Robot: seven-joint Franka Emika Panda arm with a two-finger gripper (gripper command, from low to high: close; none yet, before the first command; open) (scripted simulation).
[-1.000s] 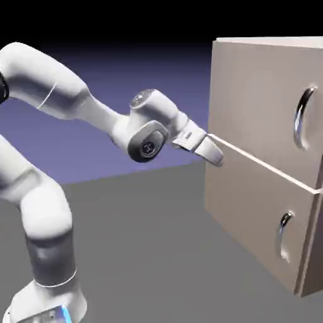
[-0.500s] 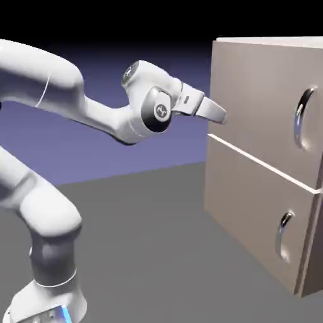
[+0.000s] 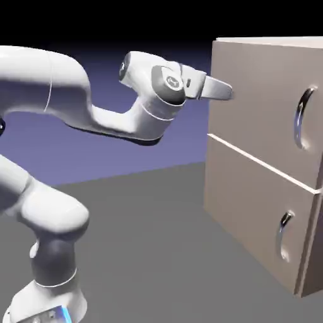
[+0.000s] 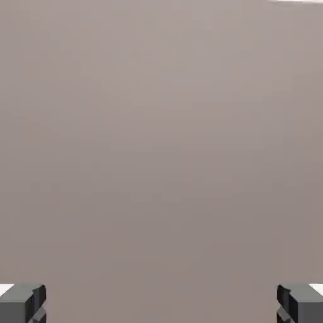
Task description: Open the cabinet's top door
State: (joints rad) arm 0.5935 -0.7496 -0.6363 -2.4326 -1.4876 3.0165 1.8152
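The beige cabinet (image 3: 252,189) stands at the exterior view's right. Its top door (image 3: 258,107) is the taller upper panel, flush and closed, with a long curved silver handle (image 3: 303,117) near its right side. My gripper (image 3: 224,93) hovers level at the door's upper left edge, well left of that handle and pointing at the panel. In the hand view the two grey fingertips (image 4: 22,303) sit far apart at the bottom corners, open, with nothing between them. Plain beige door surface (image 4: 161,145) fills the rest of that view.
Below the top door is a shorter lower panel (image 3: 252,221) with a smaller silver handle (image 3: 283,234). The grey floor (image 3: 158,252) stretches between my arm's base (image 3: 44,303) and the cabinet.
My hand has risen from the seam between the two panels to the top door's upper part and turned level toward it. The jaws stayed open. The door has not moved.
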